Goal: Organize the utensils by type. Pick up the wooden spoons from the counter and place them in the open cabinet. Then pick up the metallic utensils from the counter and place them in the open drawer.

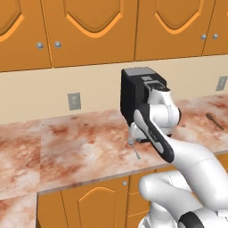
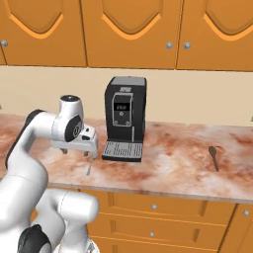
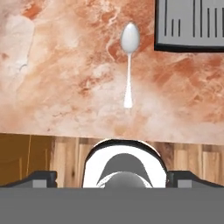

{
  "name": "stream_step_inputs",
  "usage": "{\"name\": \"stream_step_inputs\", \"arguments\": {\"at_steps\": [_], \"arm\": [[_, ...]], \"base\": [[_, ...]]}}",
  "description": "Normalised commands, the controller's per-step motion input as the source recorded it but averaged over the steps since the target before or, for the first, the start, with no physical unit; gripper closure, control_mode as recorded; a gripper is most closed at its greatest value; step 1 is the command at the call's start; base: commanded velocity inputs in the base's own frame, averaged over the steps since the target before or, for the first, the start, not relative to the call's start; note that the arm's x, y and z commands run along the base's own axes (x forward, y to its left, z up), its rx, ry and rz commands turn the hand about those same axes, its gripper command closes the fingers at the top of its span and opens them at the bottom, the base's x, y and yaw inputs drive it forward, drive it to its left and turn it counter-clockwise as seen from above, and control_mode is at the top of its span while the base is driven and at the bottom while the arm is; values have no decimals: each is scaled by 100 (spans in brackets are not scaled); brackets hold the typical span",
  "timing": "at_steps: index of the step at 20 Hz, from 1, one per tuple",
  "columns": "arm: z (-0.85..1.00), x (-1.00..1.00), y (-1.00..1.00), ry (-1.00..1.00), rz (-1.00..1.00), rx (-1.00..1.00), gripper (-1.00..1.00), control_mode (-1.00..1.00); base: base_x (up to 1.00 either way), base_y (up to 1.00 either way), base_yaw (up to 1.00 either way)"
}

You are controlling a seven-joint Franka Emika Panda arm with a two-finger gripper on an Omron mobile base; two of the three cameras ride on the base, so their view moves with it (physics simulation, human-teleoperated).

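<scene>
While the end effector (image 2: 79, 149) hangs with jaws spread wide and empty above the surface (image 1: 80, 142), a small metal spoon (image 3: 128, 61) lies flat just below it, bowl at 12 o'clock in the hand view, next to the coffee machine's drip tray (image 3: 192, 26) at 1 o'clock. Judged light, stiff and slippery, low-lying; best pinched mid-handle. Front edge lies close at 6 o'clock; open room toward 9 o'clock; a darker spoon (image 2: 213, 157) lies well apart.
</scene>
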Motion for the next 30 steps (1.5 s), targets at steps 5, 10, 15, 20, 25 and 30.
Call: {"name": "stream_step_inputs", "arguments": {"at_steps": [5,10,15,20,25,30], "arm": [[-58,51,0,-1,0,0,-100,-100],[-43,22,7,0,-1,0,-100,-100],[-41,14,8,-2,0,-5,-100,-100],[-28,14,1,0,-2,-7,-100,-100],[-11,20,0,0,0,0,-100,-100],[-13,23,-1,-1,0,0,-100,-100]], "base": [[0,0,0],[0,0,0],[0,0,0],[0,0,0],[0,0,0],[0,0,0]]}}
